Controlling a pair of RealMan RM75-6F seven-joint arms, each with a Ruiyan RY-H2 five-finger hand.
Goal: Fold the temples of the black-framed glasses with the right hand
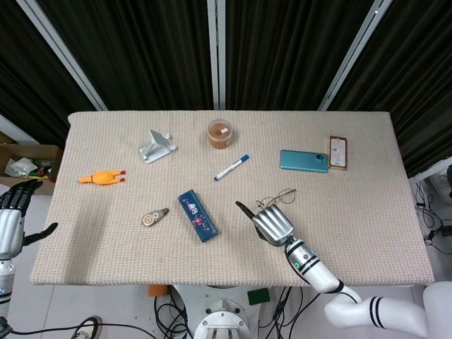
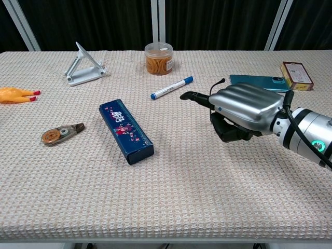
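Note:
The black-framed glasses lie on the woven table cover right of centre. My right hand sits just on their near side, fingers curled in and index finger stretched out to the left. In the chest view the right hand covers most of the glasses, and only one raised temple shows above the knuckles. Nothing shows inside the curled fingers. My left hand hangs off the table's left edge with its fingers apart and holds nothing.
A blue pencil case lies left of the right hand, with a correction tape and a rubber chicken further left. A marker, jar and phone stand sit behind. A phone and small box are at back right.

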